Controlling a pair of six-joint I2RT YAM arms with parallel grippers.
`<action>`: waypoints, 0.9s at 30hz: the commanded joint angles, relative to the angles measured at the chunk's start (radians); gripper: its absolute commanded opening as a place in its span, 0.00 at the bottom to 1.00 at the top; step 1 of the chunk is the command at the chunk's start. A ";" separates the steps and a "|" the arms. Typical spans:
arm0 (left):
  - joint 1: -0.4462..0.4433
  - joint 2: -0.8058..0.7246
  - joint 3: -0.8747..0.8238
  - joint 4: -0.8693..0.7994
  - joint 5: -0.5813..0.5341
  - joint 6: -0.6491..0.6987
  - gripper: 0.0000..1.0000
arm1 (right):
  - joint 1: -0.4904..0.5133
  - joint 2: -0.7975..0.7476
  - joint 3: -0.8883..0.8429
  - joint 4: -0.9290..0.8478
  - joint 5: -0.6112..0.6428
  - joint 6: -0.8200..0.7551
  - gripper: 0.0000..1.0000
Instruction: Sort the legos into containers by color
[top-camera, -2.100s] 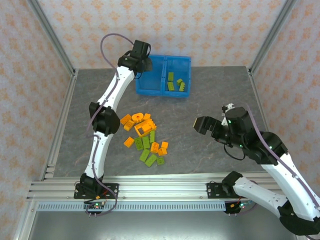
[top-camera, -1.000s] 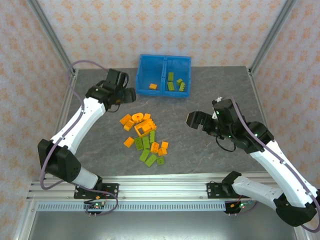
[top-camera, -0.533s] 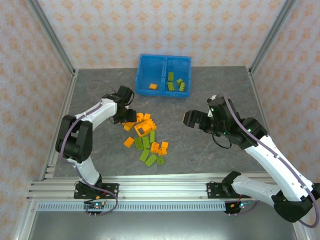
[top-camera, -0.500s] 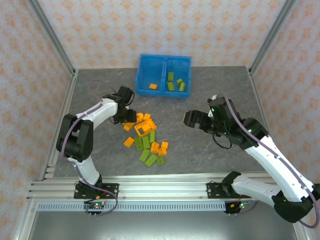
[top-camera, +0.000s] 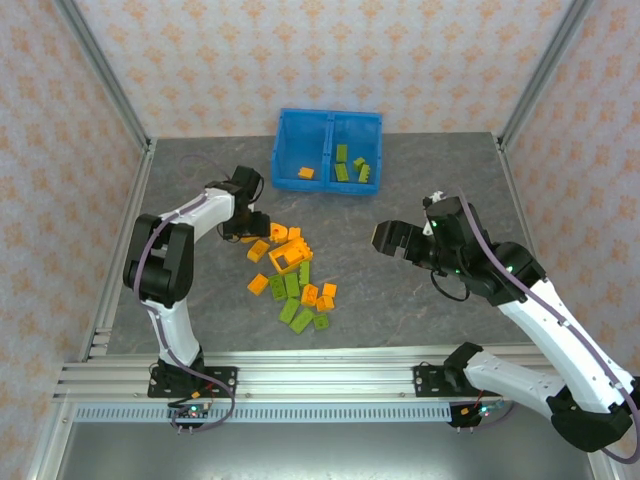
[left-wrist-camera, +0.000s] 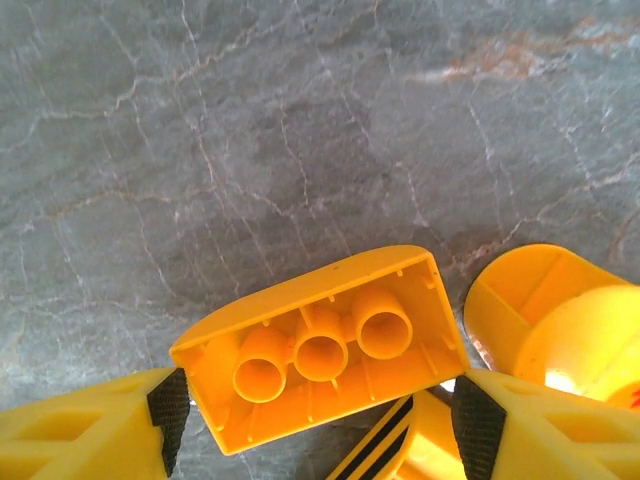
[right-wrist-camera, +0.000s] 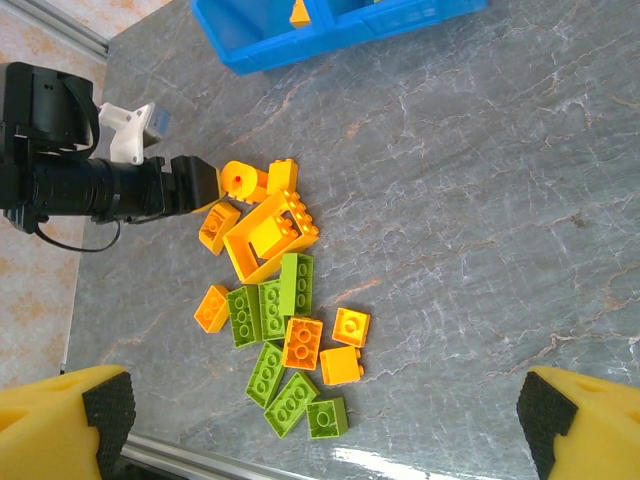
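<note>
the left claw (left-wrist-camera: 324, 412) is down low by the grey table (top-camera: 430, 180), at the left edge of the pile of legos (top-camera: 295, 285). its two fingers are spread, one on each side of an upside-down orange brick (left-wrist-camera: 320, 345) that lies on the table. a round orange piece (left-wrist-camera: 545, 320) sits just beside that brick. behind the pile stands the blue bin (top-camera: 327, 185). its left box holds one orange lego (top-camera: 306, 173), and its right box holds green legos (top-camera: 352, 166). the right claw (top-camera: 386, 240) hangs to the right of the pile, spread wide, with nothing in it.
</note>
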 joint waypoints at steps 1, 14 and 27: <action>0.004 0.033 0.030 0.010 -0.007 0.029 0.77 | 0.007 -0.009 0.000 -0.024 0.038 0.010 0.99; 0.008 0.119 0.045 0.008 0.005 -0.028 0.77 | 0.007 -0.008 0.002 -0.026 0.044 0.009 0.99; 0.008 0.024 0.016 0.012 0.052 -0.094 0.55 | 0.007 -0.007 0.008 0.007 0.000 -0.018 0.99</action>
